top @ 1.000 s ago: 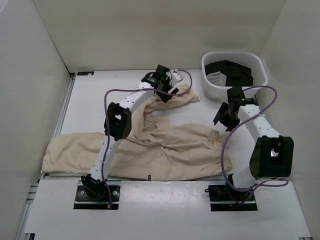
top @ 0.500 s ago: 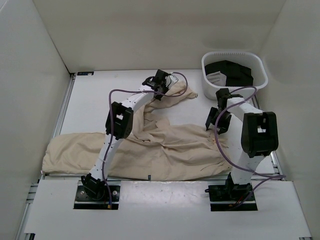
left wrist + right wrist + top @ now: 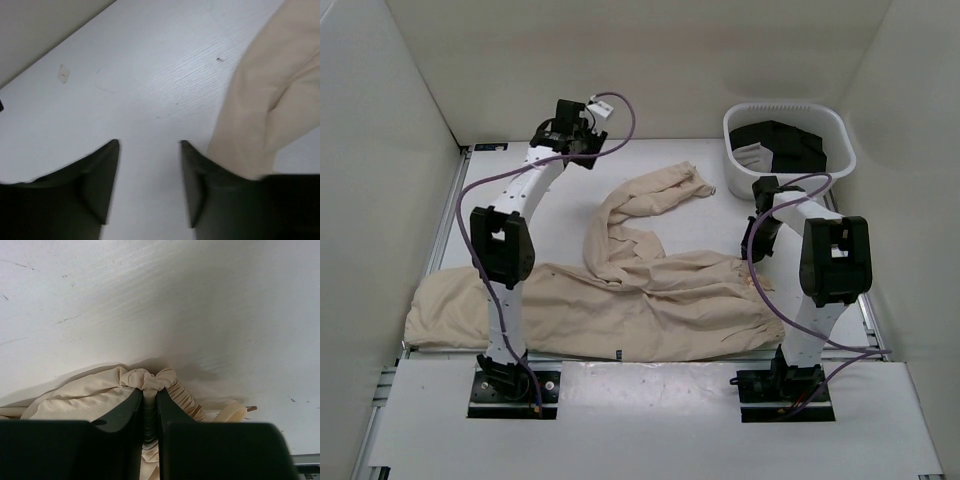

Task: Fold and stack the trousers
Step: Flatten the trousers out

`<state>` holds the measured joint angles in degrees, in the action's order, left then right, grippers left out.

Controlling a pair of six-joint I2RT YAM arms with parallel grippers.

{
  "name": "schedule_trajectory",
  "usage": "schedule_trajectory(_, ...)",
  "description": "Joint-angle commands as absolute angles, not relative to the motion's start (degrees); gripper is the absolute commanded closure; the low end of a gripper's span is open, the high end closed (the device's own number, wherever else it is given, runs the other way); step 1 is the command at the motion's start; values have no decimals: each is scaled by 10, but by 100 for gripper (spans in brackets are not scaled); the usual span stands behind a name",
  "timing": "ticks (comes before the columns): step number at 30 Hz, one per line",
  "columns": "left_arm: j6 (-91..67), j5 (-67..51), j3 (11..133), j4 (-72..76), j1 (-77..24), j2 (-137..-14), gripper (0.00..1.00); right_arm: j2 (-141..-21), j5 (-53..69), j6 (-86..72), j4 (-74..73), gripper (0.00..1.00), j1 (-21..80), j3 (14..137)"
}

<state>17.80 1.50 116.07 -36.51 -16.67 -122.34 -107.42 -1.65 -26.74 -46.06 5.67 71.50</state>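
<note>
A robotics lab cell: white panels [image 3: 640, 70] box in a table [image 3: 520, 200] with arm bases [image 3: 515, 385] bolted on.

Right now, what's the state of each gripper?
Left gripper: open, holding nothing.
Right gripper: closed, pinching a gathered edge of the beige trousers.

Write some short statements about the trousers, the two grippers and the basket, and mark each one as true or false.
1. The right gripper is shut on a bunch of the trousers. True.
2. The left gripper holds a trouser leg. False: its fingers stand apart with nothing between them, over the bare table.
3. The basket holds black clothing. True.
4. The trousers lie folded inside the basket. False: they lie spread out and wrinkled on the table, outside the basket.
</note>
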Motion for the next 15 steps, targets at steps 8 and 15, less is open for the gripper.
schedule_trajectory(8,192,-105,1248,-455,-236,-1326,21,-1056,-39,-258,-480,100,54,737)
schedule_trajectory(15,198,-72,1209,-475,-247,-1332,49,-1045,-46,-258,-475,100,54,720)
